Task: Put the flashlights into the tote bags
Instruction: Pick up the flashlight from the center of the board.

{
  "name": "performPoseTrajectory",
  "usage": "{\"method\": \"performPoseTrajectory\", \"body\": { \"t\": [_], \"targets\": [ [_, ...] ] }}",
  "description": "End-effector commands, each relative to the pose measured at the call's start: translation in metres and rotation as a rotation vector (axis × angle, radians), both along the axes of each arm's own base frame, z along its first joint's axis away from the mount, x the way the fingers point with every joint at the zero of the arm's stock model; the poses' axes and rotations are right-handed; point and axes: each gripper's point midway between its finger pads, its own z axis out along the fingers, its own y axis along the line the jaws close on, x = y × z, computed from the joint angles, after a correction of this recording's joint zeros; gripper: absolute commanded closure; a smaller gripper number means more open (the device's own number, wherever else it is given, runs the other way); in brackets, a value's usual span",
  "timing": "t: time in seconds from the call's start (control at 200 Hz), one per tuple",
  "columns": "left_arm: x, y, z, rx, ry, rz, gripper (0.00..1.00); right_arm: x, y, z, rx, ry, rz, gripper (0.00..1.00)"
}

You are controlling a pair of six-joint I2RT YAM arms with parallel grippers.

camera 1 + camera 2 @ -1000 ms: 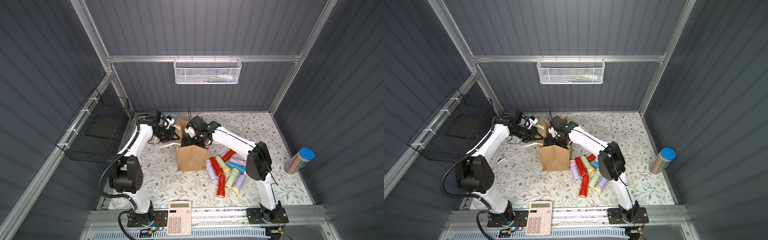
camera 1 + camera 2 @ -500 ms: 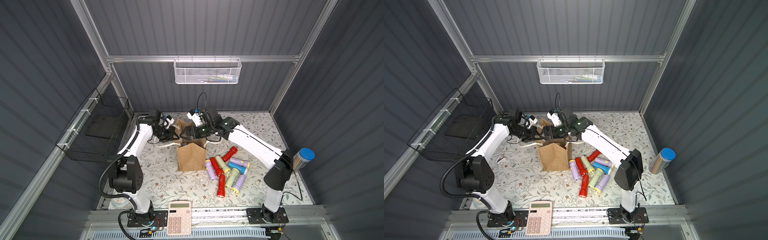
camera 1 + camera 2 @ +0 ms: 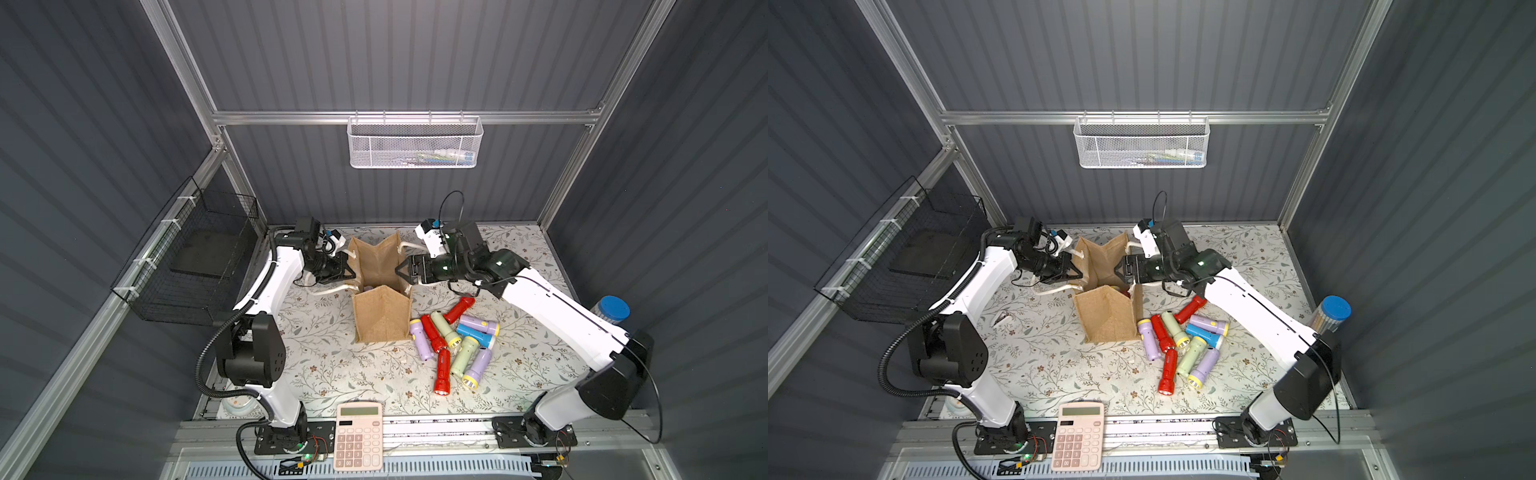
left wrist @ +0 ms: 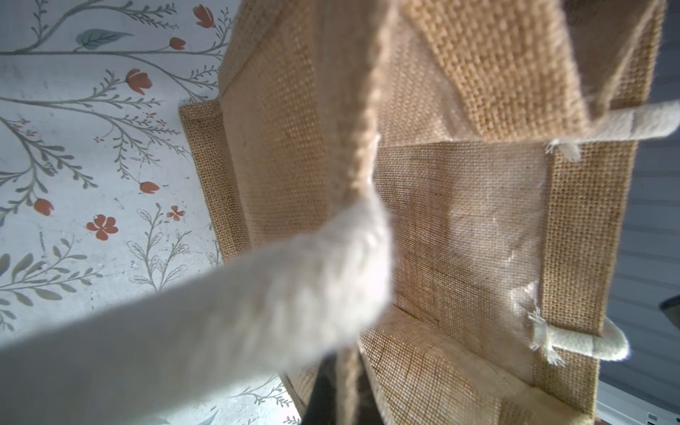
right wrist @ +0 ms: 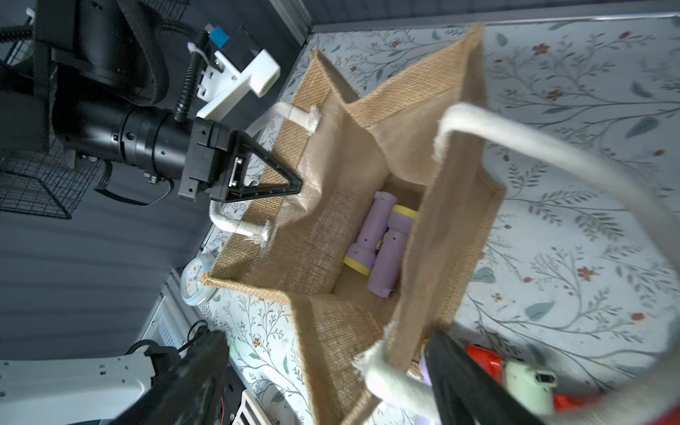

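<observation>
Loose flashlights lie on the worktop, just right of the tote bag. Two lilac flashlights lie inside the bag. The left pincer, fully closed, pinches the bag's left rim. The right pincer, spread wide and empty, hovers at the right rim. Judged step: between loads. The next move calls for a reach to the pile.

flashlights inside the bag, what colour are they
Both flashlights in the bag are lilac with yellow rims, best seen in the right wrist view.
</observation>
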Motion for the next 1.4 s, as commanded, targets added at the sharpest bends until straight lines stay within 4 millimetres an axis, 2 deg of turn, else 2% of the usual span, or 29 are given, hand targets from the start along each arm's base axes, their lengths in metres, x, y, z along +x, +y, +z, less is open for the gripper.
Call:
{"method": "performPoseTrajectory", "body": {
  "t": [0.0, 0.28, 0.475, 0.73, 1.051, 1.221, 1.396],
  "targets": [
    [0.003, 0.007, 0.017, 0.018, -0.055, 0.003, 1.00, -0.004, -0.022, -0.011, -0.034, 0.000, -0.063, 0.15],
    [0.001, 0.004, 0.017, -0.001, -0.039, -0.004, 1.00, -0.042, -0.054, -0.080, -0.081, 0.152, -0.125, 0.22],
    [0.002, 0.004, 0.020, 0.005, -0.045, -0.004, 1.00, -0.064, -0.063, -0.121, -0.105, 0.259, -0.142, 0.29],
    [0.001, 0.003, 0.021, -0.006, -0.042, -0.006, 1.00, -0.082, -0.056, -0.165, -0.255, 0.305, -0.099, 0.31],
    [-0.001, 0.002, 0.022, -0.016, -0.043, -0.011, 1.00, -0.088, -0.044, -0.210, -0.377, 0.347, -0.037, 0.34],
    [-0.002, 0.001, 0.021, -0.018, -0.042, -0.015, 1.00, -0.086, -0.037, -0.226, -0.432, 0.359, -0.016, 0.35],
    [-0.001, 0.002, 0.020, -0.013, -0.040, -0.013, 1.00, -0.085, -0.030, -0.234, -0.461, 0.360, 0.007, 0.36]
  ]
}}
